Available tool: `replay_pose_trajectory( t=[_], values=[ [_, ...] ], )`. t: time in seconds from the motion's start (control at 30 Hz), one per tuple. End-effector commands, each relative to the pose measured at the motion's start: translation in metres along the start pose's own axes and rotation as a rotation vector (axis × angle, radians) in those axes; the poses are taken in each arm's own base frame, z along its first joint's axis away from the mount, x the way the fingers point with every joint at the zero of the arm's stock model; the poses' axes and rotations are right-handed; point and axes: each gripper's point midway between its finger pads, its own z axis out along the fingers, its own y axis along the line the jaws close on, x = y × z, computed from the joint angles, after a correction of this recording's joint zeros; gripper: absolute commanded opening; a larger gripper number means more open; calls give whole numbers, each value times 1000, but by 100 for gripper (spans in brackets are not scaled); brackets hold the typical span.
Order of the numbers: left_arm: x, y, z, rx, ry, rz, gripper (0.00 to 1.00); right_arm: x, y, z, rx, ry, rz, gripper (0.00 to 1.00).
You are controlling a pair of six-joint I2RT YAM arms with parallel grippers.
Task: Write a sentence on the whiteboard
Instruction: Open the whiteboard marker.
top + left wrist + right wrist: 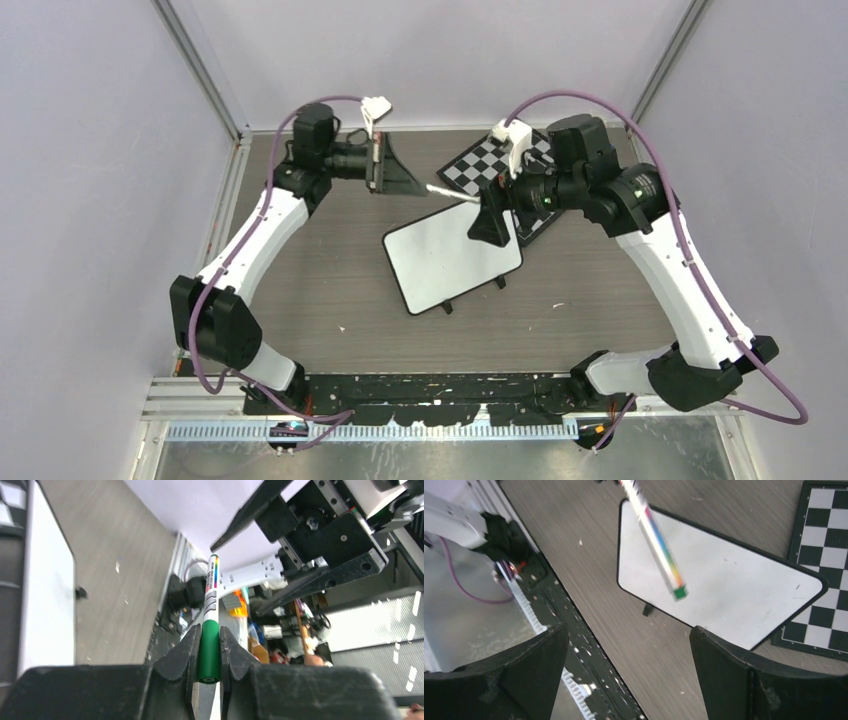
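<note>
The whiteboard (450, 262) lies tilted at mid-table, its face plain white apart from small specks; the same whiteboard (734, 587) shows in the right wrist view. The sentence is out of view. My left gripper (402, 180) is shut on the green end of a marker (208, 652), whose white barrel (452, 193) reaches out towards the right arm. In the left wrist view my left gripper (210, 630) has both pads pressed against the green part. My right gripper (629, 630) is open and holds nothing. The marker (656, 540) hangs apart from it, over the board.
A black-and-white chessboard (492, 160) lies at the back right, partly under the whiteboard's far corner. The chessboard (824, 545) also edges the right wrist view. A black rail (430, 385) runs along the table's near edge. Grey walls close in both sides.
</note>
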Motion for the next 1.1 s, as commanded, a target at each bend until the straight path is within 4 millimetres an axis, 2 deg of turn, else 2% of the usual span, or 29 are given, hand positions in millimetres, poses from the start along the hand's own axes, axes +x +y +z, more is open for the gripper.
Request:
replay_pose_trajectory(
  t=[0.0,0.07,0.1,0.2,0.27,0.43,0.5,0.57,0.67,0.77,1.07],
  values=[
    [-34,-52,-20,126,-106,166,0,-53,12,-13,-71,-177,96,96],
    [-38,-59,-22,135,-140,178,0,-64,1,-13,-108,-202,180,96],
    [-40,-62,-22,134,-163,192,0,-72,0,-15,-182,-229,250,96],
    [-44,-67,-24,127,-213,226,0,-98,9,-16,-395,-294,425,96],
    [-45,-67,-24,126,-237,234,0,-109,15,-15,-446,-328,464,96],
    [-45,-71,-23,166,-256,223,0,-118,19,-10,-499,-350,510,95],
    [-45,-72,-21,177,-258,219,0,-120,22,-9,-528,-361,531,90],
    [-46,-71,-19,178,-262,212,0,-125,25,-9,-568,-375,557,80],
    [-45,-72,-12,187,-259,213,0,-134,30,-10,-626,-402,573,71],
    [-45,-71,-7,190,-262,212,0,-136,27,-5,-627,-416,588,57],
    [-46,-62,-4,159,-283,199,0,-134,28,0,-613,-409,579,44]
  ],
)
